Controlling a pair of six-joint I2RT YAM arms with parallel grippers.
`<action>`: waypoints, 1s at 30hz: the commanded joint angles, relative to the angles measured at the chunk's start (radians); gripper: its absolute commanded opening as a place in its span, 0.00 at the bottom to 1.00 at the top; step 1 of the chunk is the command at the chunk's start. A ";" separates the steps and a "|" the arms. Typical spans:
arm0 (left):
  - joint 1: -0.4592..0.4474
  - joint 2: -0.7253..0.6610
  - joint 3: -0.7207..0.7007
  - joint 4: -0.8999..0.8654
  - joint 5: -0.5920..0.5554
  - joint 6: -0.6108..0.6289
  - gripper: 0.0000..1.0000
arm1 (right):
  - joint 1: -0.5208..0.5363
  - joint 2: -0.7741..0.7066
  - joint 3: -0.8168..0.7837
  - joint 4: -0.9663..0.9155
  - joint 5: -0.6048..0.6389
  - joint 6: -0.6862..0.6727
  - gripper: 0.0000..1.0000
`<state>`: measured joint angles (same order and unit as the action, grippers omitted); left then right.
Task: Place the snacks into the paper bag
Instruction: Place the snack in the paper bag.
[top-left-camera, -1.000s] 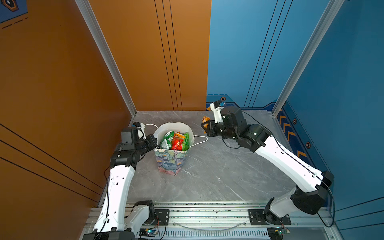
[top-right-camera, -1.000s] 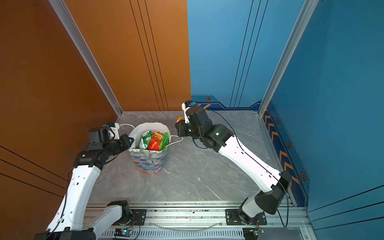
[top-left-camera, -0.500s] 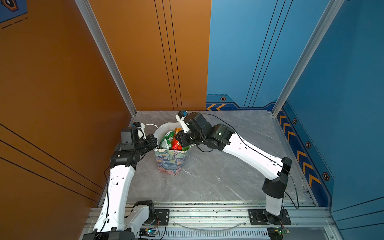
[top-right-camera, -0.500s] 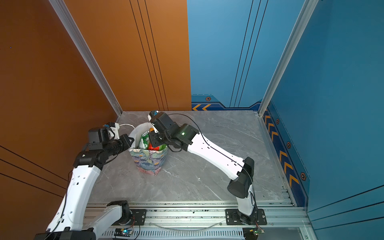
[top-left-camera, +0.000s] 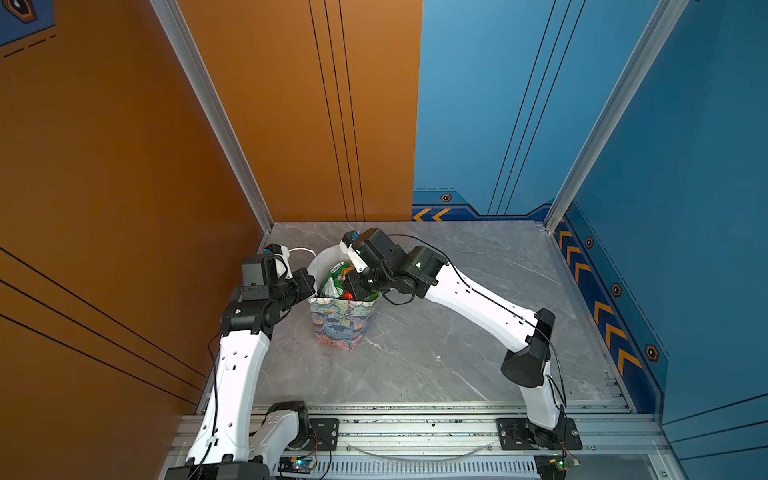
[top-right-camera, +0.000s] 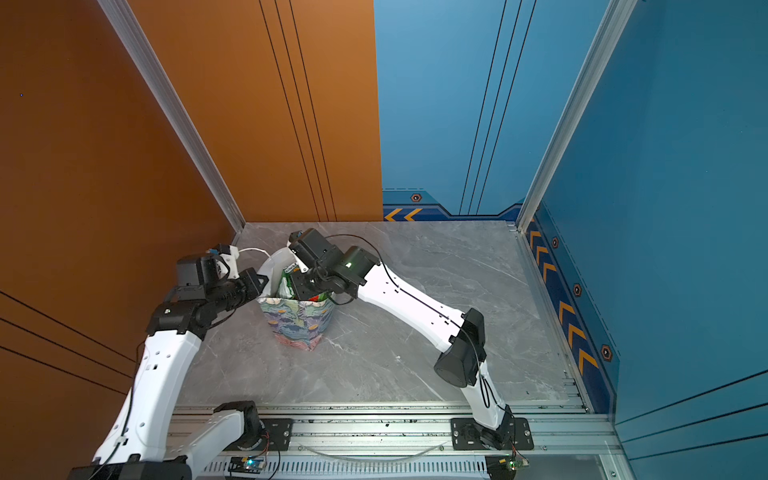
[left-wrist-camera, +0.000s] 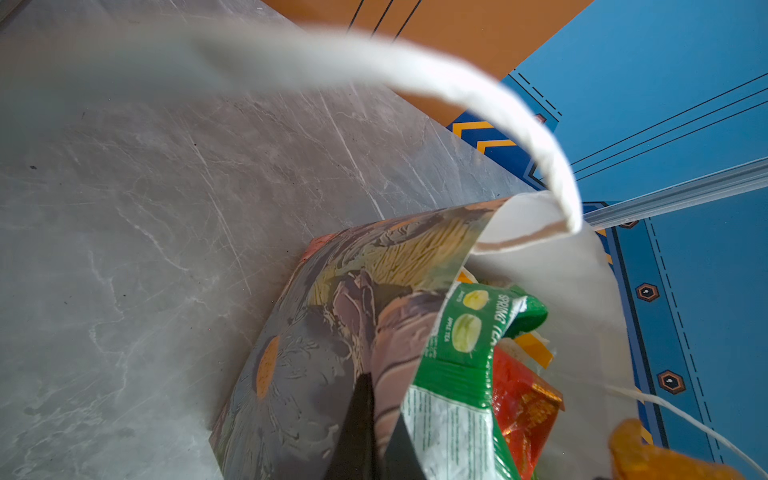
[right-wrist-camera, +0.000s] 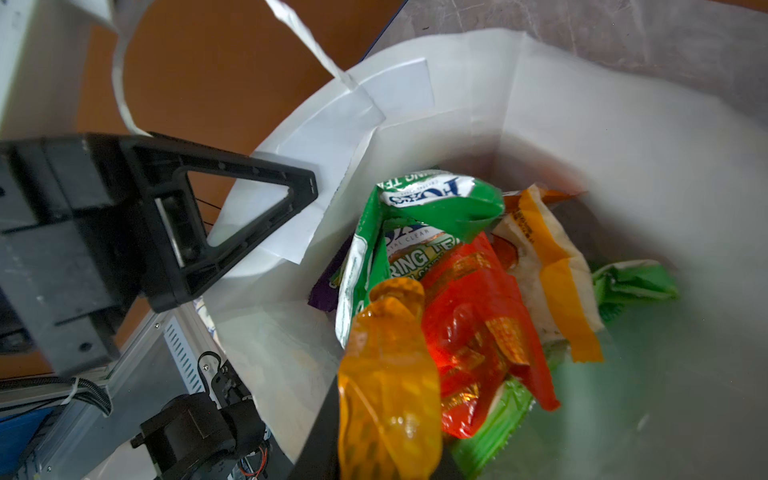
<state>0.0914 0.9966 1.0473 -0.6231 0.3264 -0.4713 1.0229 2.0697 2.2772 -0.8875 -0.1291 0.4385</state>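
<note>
**Left fingers** (left-wrist-camera: 365, 432): pressed together on the left wall of the paper bag (left-wrist-camera: 332, 332), one outside the printed face and one inside, pinching it just below the rim.

**Right fingers** (top-left-camera: 355, 286): set in the open mouth of the bag from its right side. They are closed on a small yellow-orange packet (right-wrist-camera: 386, 357), which hangs crumpled between them above the other contents.

**Contents of the bag:**
- A green-white packet (right-wrist-camera: 415, 208) lettered "SPRING TEA" stands against the pinched left wall.
- A red packet (right-wrist-camera: 478, 311) lies touching it.
- A white-and-orange packet (right-wrist-camera: 548, 266) lies just beside the red one.
- A green packet (right-wrist-camera: 636, 282) shows underneath.
- A purple packet (right-wrist-camera: 322, 295) shows only one corner, behind the green-white one.

**Bag:** upright, floral print outside and white inside, shown in both top views (top-right-camera: 297, 324). It stands on the left half of the grey marbled surface (top-left-camera: 457, 332), between the two arms. A white handle (top-left-camera: 301, 250) arcs from the far left of its rim towards the left wrist.

**Arms:** the left arm (top-left-camera: 237, 374) rises from the near left corner. The right arm (top-left-camera: 478, 307) reaches across from the near right, its elbow bent over the surface.
</note>
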 joint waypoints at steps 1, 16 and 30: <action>0.005 -0.015 -0.004 0.072 0.043 -0.003 0.05 | 0.003 0.046 0.056 -0.061 -0.043 0.013 0.18; 0.009 -0.016 -0.003 0.072 0.048 -0.004 0.06 | 0.005 0.014 0.080 -0.098 0.047 0.003 0.47; 0.009 -0.013 -0.004 0.073 0.048 -0.007 0.06 | 0.014 -0.151 -0.029 -0.042 0.256 0.014 0.62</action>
<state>0.0917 0.9966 1.0473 -0.6228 0.3271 -0.4713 1.0298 1.9850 2.2932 -0.9592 0.0494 0.4374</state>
